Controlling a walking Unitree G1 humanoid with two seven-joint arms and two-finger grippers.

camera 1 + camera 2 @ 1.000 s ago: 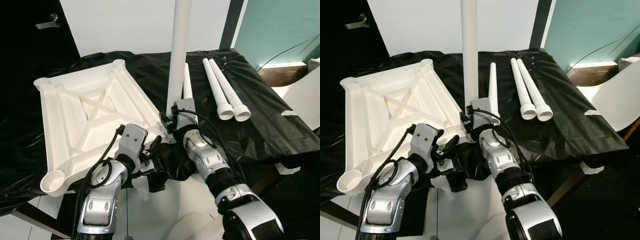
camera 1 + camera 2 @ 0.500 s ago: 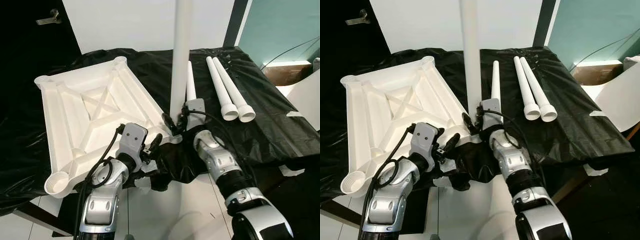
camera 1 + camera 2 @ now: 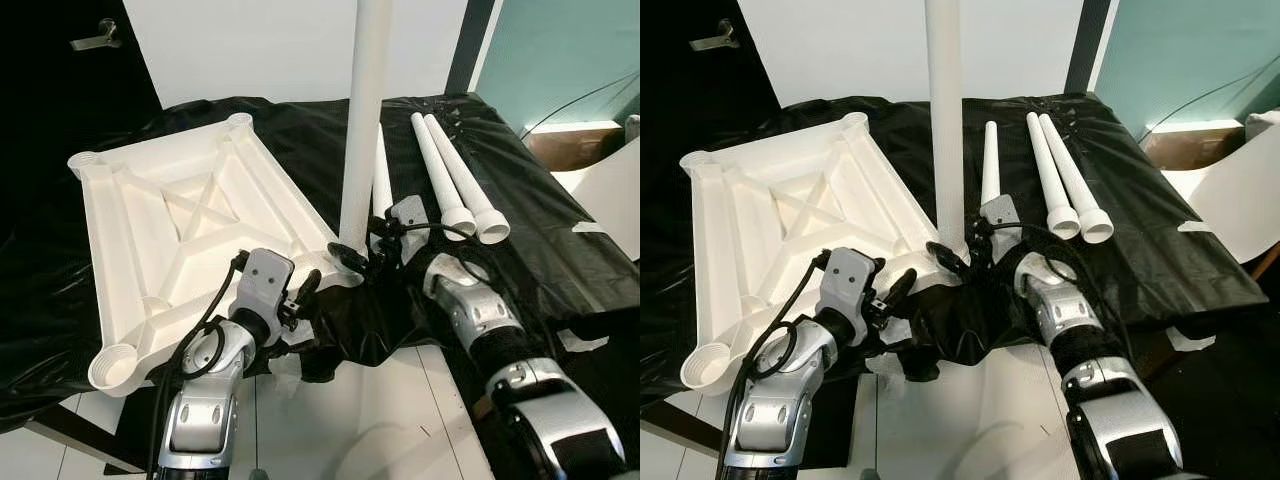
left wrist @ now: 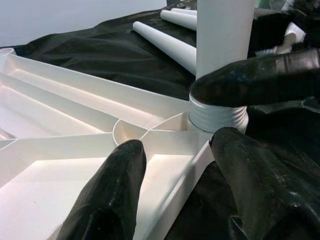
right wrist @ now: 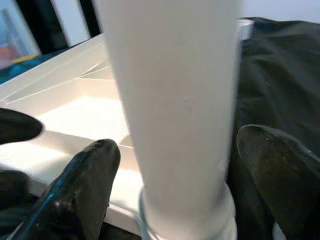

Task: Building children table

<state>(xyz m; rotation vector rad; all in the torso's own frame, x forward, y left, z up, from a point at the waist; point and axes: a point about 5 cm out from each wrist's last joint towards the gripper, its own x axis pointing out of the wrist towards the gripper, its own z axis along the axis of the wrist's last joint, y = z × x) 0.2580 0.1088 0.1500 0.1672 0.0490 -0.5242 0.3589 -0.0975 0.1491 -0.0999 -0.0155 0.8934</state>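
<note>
An upturned white plastic children's tabletop (image 3: pixel 190 215), its ribbed underside showing, lies on a table draped in black plastic sheeting (image 3: pixel 540 250). A tall white plastic leg (image 3: pixel 362 110) stands upright in the tabletop's near corner socket, closest to the robot's right arm, threaded end at the socket mouth. The right gripper (image 3: pixel 352 256) reaches in at the leg's base with its black fingers (image 5: pixel 85 185) spread wide on either side of the tube, not pressing on it. The left gripper (image 3: pixel 305 290) sits at the tabletop's near edge, fingers (image 4: pixel 107 192) parted with the edge wall between them. Three more white legs (image 3: pixel 450 180) lie side by side on the sheeting beyond the right arm.
</note>
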